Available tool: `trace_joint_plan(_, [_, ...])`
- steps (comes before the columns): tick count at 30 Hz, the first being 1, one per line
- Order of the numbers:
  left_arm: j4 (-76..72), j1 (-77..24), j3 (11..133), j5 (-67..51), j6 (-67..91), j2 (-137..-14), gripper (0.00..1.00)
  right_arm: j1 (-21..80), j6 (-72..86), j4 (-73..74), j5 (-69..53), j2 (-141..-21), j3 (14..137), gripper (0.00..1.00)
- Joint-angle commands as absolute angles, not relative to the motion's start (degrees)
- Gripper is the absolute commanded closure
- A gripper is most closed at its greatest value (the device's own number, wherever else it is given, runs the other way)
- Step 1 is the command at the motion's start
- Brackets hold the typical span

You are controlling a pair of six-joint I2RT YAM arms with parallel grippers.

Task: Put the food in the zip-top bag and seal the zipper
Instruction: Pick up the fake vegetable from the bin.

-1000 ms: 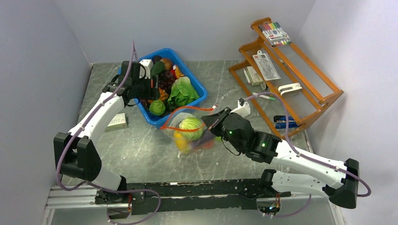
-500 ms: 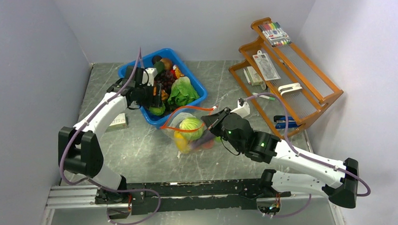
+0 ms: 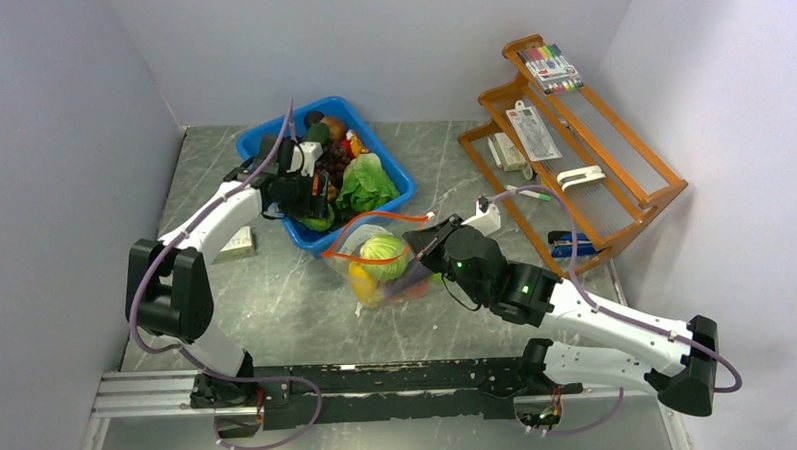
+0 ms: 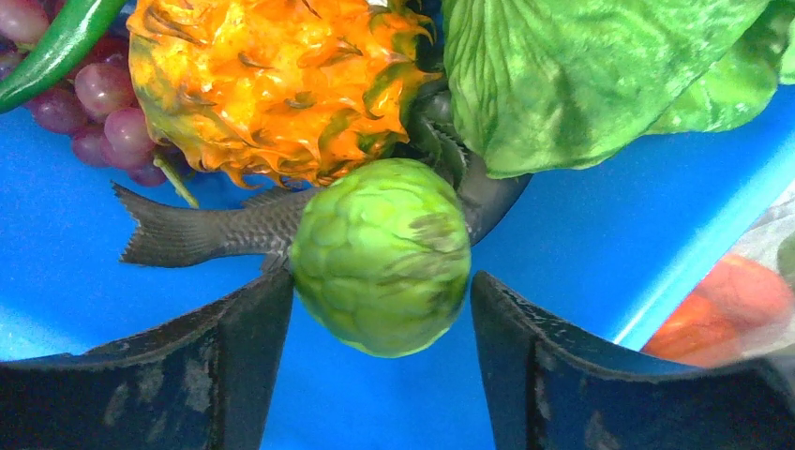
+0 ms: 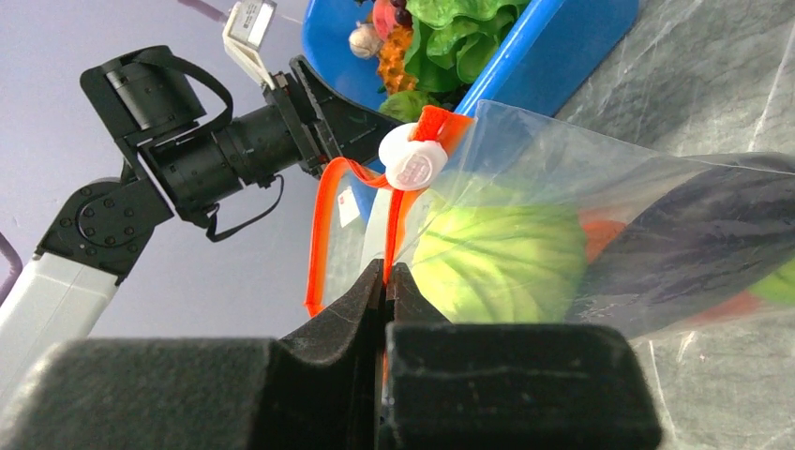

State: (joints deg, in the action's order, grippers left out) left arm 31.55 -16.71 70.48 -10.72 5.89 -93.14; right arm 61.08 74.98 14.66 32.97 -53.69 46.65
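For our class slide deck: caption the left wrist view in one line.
Open left hand straddles a green scaly ball inside the blue bin.

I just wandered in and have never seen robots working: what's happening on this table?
Toy food is being packed into a clear zip-top bag. The right gripper is shut on its red-orange zipper, holding the mouth up; a green cabbage and an eggplant already lie inside. The left gripper is open in the blue bin, fingers either side of a green ball, not yet gripping it.
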Motion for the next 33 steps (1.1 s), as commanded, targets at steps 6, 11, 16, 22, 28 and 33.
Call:
trace_joint_plan(6, [32.28,-16.61,70.22,-11.39,5.18,-93.19,0.46,61.08,75.33,13.49,34.54,-53.45,47.2,1.0])
trace_joint_plan(11, [32.28,-16.7,70.35,-10.62,5.69,-91.25,0.54,61.1,75.49,13.89,34.76,-53.02,46.83,1.0])
trace_joint_plan(16, [32.68,-16.78,71.09,-10.38,6.32,-88.27,0.59,61.12,75.67,13.9,34.68,-53.09,46.58,1.0])
trace_joint_plan(22, [32.61,-16.78,71.06,-11.58,7.6,-84.06,0.63,61.08,75.97,13.96,35.21,-53.02,46.23,1.0])
trace_joint_plan(28, [31.44,-16.79,70.17,-13.83,9.67,-78.12,0.64,61.11,75.85,13.95,34.87,-53.65,46.47,1.0])
trace_joint_plan(33, [31.92,-16.78,70.35,-16.4,11.01,-74.52,0.64,61.12,76.02,13.64,34.8,-53.83,46.29,1.0])
